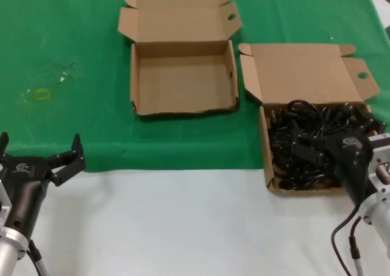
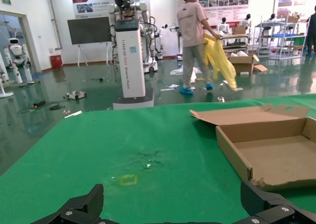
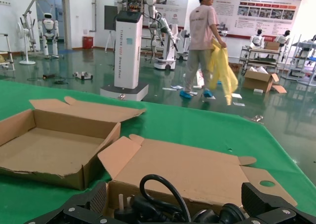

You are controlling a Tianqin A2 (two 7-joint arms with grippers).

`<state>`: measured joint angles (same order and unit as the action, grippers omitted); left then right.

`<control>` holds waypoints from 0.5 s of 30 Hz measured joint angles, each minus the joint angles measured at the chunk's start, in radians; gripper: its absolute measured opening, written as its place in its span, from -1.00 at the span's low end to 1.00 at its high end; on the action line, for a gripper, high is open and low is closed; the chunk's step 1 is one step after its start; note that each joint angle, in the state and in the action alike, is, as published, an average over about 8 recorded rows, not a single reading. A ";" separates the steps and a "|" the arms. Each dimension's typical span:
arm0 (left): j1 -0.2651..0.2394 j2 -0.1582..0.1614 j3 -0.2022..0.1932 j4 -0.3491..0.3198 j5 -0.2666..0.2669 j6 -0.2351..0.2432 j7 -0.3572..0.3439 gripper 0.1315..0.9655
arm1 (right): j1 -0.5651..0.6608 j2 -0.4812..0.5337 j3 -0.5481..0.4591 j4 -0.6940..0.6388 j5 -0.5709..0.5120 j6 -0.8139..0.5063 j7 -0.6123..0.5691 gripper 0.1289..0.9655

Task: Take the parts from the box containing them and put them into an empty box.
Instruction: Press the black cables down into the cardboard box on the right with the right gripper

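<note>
Black cabled parts [image 1: 304, 145] lie beneath the right tool [image 1: 317, 143], spread wide for grabbing; left tool [image 1: 39, 145] idles released.

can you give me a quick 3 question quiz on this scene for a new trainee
1. True or false: the empty box lies to the robot's left of the box of black parts.
2. Multiple choice: where is the right gripper? A) over the empty box B) over the box holding the parts C) off the table
3. Fill in: the left gripper, fingers spread, sits near the table's front edge, where the ____ cloth ends.

Key: 1 true; 2 B; 3 green
</note>
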<state>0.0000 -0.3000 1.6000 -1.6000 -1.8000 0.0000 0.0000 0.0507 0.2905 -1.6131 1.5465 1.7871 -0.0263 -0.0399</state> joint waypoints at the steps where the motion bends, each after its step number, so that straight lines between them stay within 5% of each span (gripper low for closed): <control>1: 0.000 0.000 0.000 0.000 0.000 0.000 0.000 1.00 | 0.000 0.000 0.000 0.000 0.000 0.000 0.000 1.00; 15: 0.000 0.000 0.000 0.000 0.000 0.000 0.000 1.00 | 0.000 0.000 0.000 0.000 0.000 0.000 0.000 1.00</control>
<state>0.0000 -0.3000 1.6000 -1.6000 -1.8000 0.0000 0.0000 0.0507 0.2905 -1.6131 1.5465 1.7871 -0.0263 -0.0399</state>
